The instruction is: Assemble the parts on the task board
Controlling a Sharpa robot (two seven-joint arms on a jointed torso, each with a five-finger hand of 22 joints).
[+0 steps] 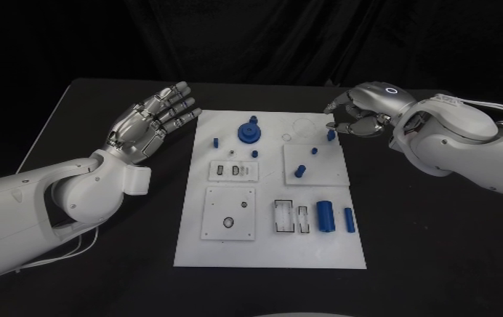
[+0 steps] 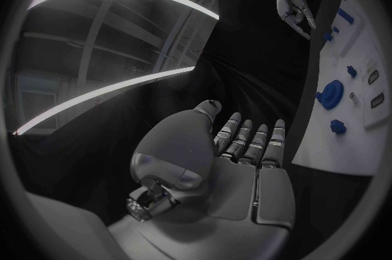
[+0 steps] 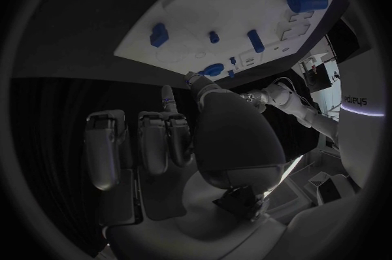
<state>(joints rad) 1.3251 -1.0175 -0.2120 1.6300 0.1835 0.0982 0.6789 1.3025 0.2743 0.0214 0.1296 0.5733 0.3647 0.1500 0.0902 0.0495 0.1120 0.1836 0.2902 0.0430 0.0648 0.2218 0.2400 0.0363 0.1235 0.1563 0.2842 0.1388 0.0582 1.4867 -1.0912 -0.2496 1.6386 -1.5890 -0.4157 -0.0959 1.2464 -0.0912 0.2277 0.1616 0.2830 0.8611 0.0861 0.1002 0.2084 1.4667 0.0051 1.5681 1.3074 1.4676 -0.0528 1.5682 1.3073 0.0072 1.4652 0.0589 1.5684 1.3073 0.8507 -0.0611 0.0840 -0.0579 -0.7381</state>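
The white task board (image 1: pixel 270 248) lies in the middle of the black table. On it stand a round blue piece (image 1: pixel 249 132), several small blue pegs such as one (image 1: pixel 298 171), and two blue cylinders (image 1: pixel 326 217) lying near the front. My left hand (image 1: pixel 155 122) hovers flat and open beside the board's far left corner, holding nothing. My right hand (image 1: pixel 360 115) hangs over the far right corner with its fingers bent down just above a small blue peg (image 1: pixel 331 134). In the right wrist view that peg (image 3: pixel 159 33) stands apart from the fingers (image 3: pixel 155 139).
Raised white plates (image 1: pixel 315 164) (image 1: pixel 229 214) and a small slotted plate (image 1: pixel 234 171) sit on the board, with clear holders (image 1: pixel 283 215) beside the cylinders. Black table shows to the left and right of the board. A black curtain hangs behind.
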